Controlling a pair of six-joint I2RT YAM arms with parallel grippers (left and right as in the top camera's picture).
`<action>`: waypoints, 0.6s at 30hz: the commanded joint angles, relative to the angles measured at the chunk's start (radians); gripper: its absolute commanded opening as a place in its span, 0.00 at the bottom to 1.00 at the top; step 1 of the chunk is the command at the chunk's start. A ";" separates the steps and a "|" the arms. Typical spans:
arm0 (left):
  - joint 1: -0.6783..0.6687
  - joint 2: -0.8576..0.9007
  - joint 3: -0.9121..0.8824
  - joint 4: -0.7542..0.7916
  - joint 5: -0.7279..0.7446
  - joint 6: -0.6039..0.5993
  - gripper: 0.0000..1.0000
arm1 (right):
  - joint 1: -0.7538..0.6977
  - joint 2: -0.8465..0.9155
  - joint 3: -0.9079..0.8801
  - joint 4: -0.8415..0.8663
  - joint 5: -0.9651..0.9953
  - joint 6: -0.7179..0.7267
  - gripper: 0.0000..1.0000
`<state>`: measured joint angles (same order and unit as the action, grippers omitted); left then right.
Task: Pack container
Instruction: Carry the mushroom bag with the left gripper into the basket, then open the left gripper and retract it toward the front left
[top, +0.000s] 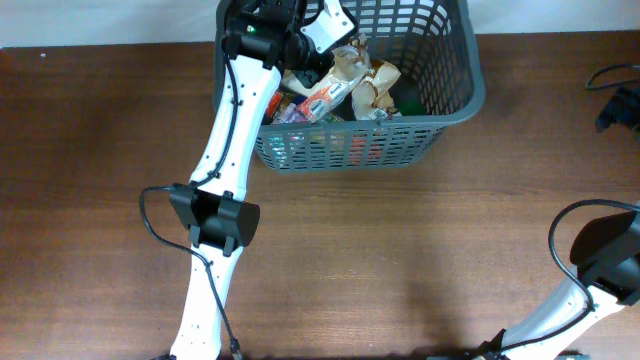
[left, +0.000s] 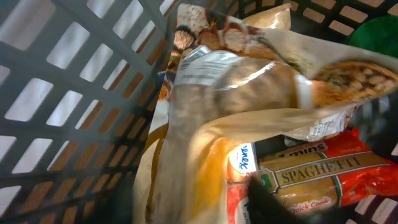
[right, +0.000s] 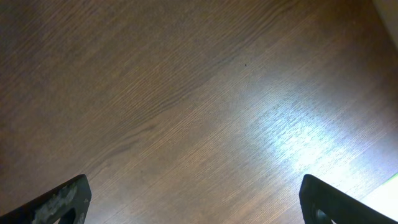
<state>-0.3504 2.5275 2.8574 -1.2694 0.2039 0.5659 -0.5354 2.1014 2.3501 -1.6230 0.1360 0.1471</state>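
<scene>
A crinkled tan bag (left: 236, 106) is filling the left wrist view, lying over a spaghetti packet (left: 323, 177) inside the container (top: 455, 100), which is standing at the far centre of the table (top: 400, 250). I am holding the left gripper (top: 340, 38) inside it, probably seating the bag; its grip I cannot tell. The right gripper (right: 193, 199) is hanging spread, empty, at the right, clear of the work.

The container (top: 476, 70) is matt grey plastic. The table (top: 420, 260) is grained wood, faintly shiny. The spaghetti packet (left: 317, 177) looks glossy.
</scene>
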 joint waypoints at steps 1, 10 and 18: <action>0.006 0.008 0.005 -0.005 -0.011 0.010 0.86 | -0.001 0.002 -0.004 0.000 -0.002 0.004 0.99; 0.006 -0.104 0.021 -0.063 -0.096 0.006 0.99 | -0.001 0.002 -0.004 0.000 -0.002 0.005 0.99; 0.014 -0.424 0.030 -0.211 -0.213 -0.001 0.99 | -0.001 0.002 -0.004 0.000 -0.002 0.004 0.99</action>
<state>-0.3500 2.3146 2.8574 -1.4647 0.0578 0.5682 -0.5354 2.1014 2.3501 -1.6230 0.1360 0.1474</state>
